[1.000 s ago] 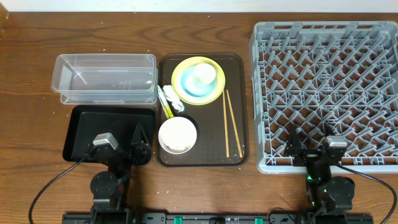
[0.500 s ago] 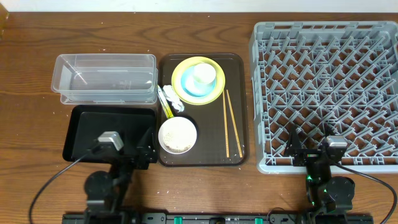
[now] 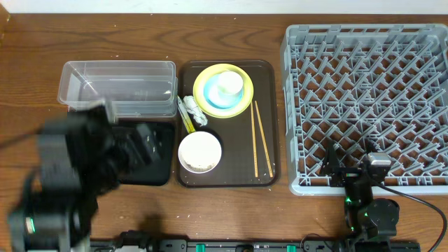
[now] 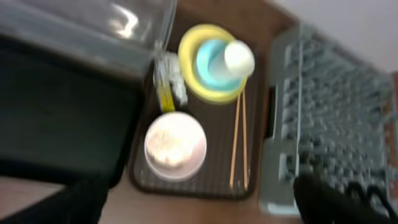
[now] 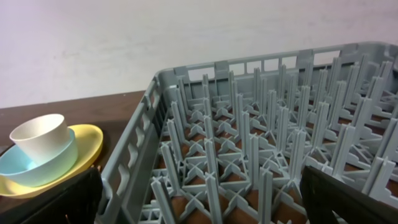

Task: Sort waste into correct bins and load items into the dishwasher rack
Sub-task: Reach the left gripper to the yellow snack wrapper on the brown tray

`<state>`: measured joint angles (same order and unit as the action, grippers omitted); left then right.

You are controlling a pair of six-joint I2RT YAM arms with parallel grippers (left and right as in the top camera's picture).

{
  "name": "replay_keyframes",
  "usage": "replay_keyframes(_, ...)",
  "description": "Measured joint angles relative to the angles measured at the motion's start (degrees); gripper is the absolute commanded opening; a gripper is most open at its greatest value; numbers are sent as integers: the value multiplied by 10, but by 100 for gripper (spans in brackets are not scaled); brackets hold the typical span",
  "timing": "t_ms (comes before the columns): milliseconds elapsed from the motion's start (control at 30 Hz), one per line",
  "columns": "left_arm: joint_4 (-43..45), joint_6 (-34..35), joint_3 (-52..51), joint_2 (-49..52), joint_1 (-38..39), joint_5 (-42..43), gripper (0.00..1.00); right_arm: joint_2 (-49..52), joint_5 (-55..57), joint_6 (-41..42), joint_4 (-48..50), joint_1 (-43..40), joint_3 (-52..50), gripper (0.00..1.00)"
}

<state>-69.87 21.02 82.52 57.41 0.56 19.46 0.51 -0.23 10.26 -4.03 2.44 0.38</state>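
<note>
Sorting not begun.
We see the big grey plastic peg rack (image 3: 364, 98) at 3 o'clock bare; left gripper (image 4: 199, 194) and right gripper (image 5: 199, 194) spread, holding nothing.

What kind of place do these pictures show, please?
Probably a mock dish-clearing station rather than a real kitchen: a large square grey plastic dishwasher rack sits on a brown wooden table with a clear plastic rectangular tub and a dark brown serving tray carrying a crumb-soiled round white bowl.
</note>
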Motion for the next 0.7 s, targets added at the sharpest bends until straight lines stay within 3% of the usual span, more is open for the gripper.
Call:
replay_keyframes(200,5,0,75,154,0,2,98,0,0,0,0,0,0,99)
replay_keyframes(233,12,0,75,173,0,2,92,0,0,0,0,0,0,99)
replay_keyframes(267,28,2,75,193,0,2,70,0,0,0,0,0,0,99)
replay_keyframes(300,43,4,75,209,0,2,55,0,0,0,0,0,0,99)
replay_keyframes(400,68,9,75,253,1,3,14,0,0,0,0,0,0,99)
replay_keyframes(433,70,14,75,265,3,2,6,0,0,0,0,0,0,99)
replay_keyframes(633,63,27,66,305,65,-65,7,0,0,0,0,0,0,99)
replay_keyframes(700,66,42,50,309,102,-112,17,0,0,0,0,0,0,99)
